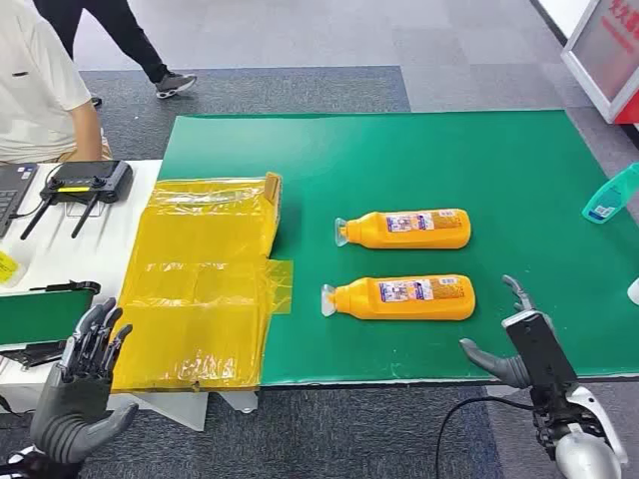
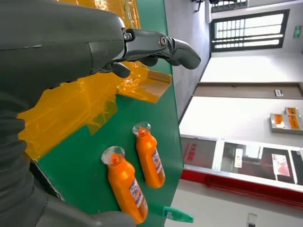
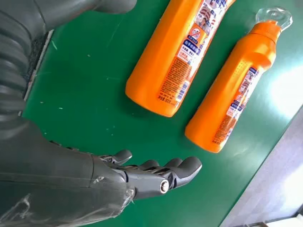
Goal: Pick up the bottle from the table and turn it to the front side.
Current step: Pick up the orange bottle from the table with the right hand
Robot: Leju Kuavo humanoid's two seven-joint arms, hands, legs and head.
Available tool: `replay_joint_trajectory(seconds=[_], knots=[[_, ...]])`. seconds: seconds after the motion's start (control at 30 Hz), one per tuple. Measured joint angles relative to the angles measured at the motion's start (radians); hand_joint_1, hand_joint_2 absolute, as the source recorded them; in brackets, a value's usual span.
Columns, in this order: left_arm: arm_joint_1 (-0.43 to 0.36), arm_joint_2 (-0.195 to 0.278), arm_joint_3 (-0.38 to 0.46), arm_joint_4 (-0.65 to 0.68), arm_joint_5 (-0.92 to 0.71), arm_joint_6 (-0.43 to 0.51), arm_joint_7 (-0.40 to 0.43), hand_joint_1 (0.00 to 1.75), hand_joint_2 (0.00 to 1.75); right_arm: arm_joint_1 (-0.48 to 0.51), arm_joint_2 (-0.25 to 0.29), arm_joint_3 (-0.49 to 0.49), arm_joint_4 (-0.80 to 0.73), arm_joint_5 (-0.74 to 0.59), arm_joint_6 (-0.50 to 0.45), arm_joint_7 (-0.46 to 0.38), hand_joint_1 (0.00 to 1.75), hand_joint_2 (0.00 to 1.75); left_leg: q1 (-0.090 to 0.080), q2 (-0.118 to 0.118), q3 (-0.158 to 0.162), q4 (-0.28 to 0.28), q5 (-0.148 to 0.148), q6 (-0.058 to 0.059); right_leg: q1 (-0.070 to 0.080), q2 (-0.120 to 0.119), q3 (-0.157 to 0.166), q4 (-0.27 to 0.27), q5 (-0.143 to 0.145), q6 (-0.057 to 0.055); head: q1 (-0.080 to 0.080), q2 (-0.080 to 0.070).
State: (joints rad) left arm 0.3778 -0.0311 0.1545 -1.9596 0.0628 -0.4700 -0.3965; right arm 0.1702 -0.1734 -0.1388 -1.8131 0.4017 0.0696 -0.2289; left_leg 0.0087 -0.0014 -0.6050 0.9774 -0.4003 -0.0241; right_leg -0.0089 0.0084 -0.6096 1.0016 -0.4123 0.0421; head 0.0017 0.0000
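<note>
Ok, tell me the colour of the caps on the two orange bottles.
Clear, see-through caps on both orange bottles; the left wrist view shows them best.

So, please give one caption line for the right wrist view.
Open right hand hovers over green table beside two lying orange bottles.

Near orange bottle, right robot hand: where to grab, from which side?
Grip the near orange bottle across its wide labelled body, coming from above. It lies flat, cap pointing left, base toward the open right robot hand, with clear mat between it and the far bottle.
</note>
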Motion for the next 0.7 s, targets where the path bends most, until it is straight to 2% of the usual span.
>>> replay_joint_trajectory(seconds=[0.23,0.7], knots=[[-0.006,0.001,0.000,0.011,0.005,0.000,0.004,0.00,1.75,-0.023,-0.017,0.031,0.018,0.001,0.000,0.013,0.00,1.75,0.000,0.000,0.000,0.000,0.000,0.000,0.000,0.000,0.000,0.000,0.000,0.000,0.000,0.000],[-0.036,0.024,0.000,0.033,0.013,0.003,0.016,0.00,1.75,-0.125,-0.101,0.076,0.063,-0.002,0.038,0.048,0.00,1.75,0.000,0.000,0.000,0.000,0.000,0.000,0.000,0.000,0.000,0.000,0.000,0.000,0.000,0.000]])
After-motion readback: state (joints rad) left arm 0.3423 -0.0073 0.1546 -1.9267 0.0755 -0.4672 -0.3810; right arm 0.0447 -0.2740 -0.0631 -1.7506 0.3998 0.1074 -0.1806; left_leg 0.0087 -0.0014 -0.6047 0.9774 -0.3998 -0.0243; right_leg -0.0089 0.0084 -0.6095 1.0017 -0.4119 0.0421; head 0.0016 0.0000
